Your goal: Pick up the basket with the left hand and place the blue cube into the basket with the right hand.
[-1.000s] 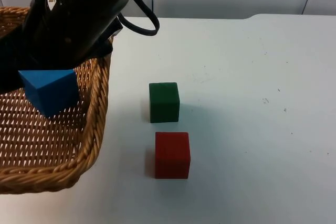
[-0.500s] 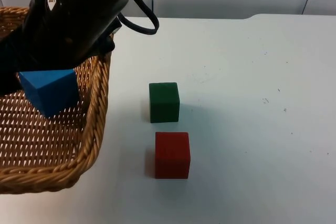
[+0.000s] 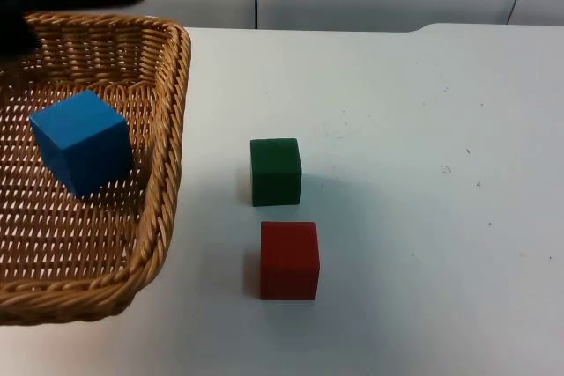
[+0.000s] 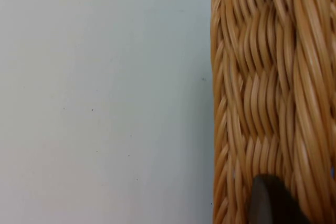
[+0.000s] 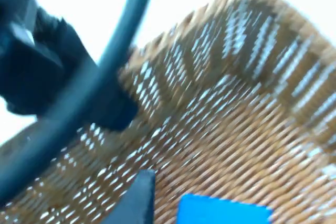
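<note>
The blue cube [image 3: 81,141] is seen resting inside the basket [image 3: 163,191], on its woven floor, near the basket's far wall and apart from its side rims; in the right wrist view the blue cube [image 5: 223,212] is made out against the weave of the basket [image 5: 252,103]. The green cube [image 3: 275,171] is set on the table [image 3: 423,173] beside the basket, clear of its rim, and the red cube [image 3: 289,260] lies just past the green one, on the side away from the partition wall. The left gripper [image 4: 273,203] is placed against the outer wall of the basket [image 4: 268,77]; how its jaws stand cannot be told. The right gripper [image 5: 137,195] is held high above the far part of the basket, away from the blue cube, which its jaws do not grip.
</note>
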Robot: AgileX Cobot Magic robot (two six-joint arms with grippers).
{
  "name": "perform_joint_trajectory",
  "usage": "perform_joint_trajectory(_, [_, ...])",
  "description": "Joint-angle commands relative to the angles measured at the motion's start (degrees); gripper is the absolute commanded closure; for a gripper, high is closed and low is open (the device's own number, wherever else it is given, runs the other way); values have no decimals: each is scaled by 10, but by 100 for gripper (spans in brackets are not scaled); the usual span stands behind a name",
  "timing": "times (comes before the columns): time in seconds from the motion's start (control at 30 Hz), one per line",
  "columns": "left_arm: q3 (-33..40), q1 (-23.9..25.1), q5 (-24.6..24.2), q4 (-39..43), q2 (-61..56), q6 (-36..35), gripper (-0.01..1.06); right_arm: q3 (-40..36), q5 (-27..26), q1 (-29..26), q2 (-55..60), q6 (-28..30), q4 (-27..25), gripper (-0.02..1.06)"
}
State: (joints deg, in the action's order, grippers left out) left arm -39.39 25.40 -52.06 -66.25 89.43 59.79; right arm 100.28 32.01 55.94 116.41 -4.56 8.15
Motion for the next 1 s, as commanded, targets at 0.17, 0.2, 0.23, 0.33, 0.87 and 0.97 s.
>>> perform_joint_trajectory(0.17, [2,2,-13,-22,-2,-2,105,-32,14,-1,-93,0,54,0])
perform_joint_trajectory(0.2, [2,2,-13,-22,-2,-2,105,-45,11,-1,-108,0,62,0])
perform_joint_trajectory(0.23, [2,2,-13,-22,-2,-2,105,-62,5,-1,-127,0,70,0])
perform_joint_trajectory(0.33, [2,2,-13,-22,-2,-2,105,-134,-39,-1,-179,1,71,0])
perform_joint_trajectory(0.87, [2,2,7,-22,-2,-2,105,-508,-145,2,-463,6,66,0])
perform_joint_trajectory(0.97, [2,2,10,-22,-2,-2,105,-552,-145,11,-512,6,65,0])
